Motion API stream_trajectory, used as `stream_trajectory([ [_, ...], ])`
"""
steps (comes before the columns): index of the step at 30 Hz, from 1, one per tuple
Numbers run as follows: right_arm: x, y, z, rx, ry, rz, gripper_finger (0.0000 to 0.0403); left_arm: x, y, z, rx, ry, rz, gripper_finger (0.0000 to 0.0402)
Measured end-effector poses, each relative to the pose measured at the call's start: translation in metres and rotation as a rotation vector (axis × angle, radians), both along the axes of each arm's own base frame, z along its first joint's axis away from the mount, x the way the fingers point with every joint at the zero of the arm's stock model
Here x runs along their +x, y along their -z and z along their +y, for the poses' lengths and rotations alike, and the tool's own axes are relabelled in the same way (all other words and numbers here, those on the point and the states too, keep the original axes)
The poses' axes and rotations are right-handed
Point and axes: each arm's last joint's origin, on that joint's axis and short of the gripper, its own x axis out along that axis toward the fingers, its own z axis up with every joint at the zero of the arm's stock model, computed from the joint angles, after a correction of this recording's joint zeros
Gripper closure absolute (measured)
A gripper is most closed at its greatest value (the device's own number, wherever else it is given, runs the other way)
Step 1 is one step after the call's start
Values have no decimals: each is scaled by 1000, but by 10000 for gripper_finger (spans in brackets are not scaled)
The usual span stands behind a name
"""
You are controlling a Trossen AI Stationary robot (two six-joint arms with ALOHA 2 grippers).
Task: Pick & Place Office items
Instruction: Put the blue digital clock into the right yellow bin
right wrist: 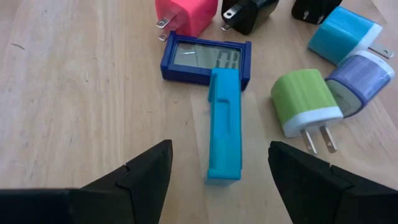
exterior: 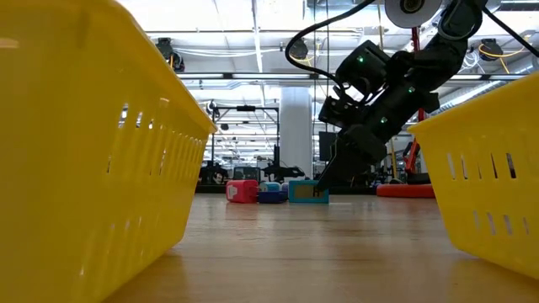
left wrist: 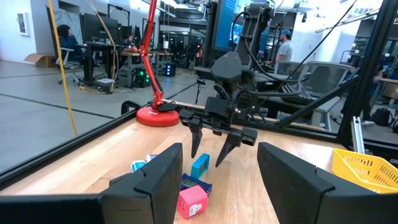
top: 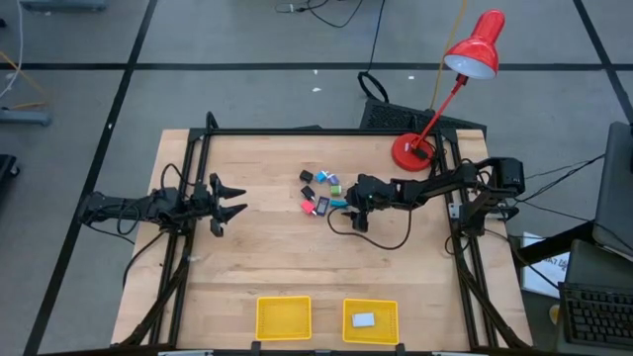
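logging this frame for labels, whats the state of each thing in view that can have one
right end effector: open, over the teal stapler, not gripping
left end effector: open, empty, away from the pile
teal stapler: flat on the table, free
blue timer: face up
green charger: on its side, prongs out
left yellow tray: empty
right yellow tray: holds one white item

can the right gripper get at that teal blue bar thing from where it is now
Probably yes. The right gripper hangs open directly over the teal bar, a finger on either side. The digital clock touches its far end and the green charger sits close, but the near end looks free.
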Motion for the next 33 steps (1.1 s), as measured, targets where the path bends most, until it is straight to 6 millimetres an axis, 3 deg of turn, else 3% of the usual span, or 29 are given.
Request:
stream_trajectory([
  [20, 0, 0, 0, 0, 0, -5, 223, 0, 0, 0, 0, 0, 0, 190],
  [33, 0, 0, 0, -3, -2, -3, 232, 0, 0, 0, 0, 0, 0, 190],
])
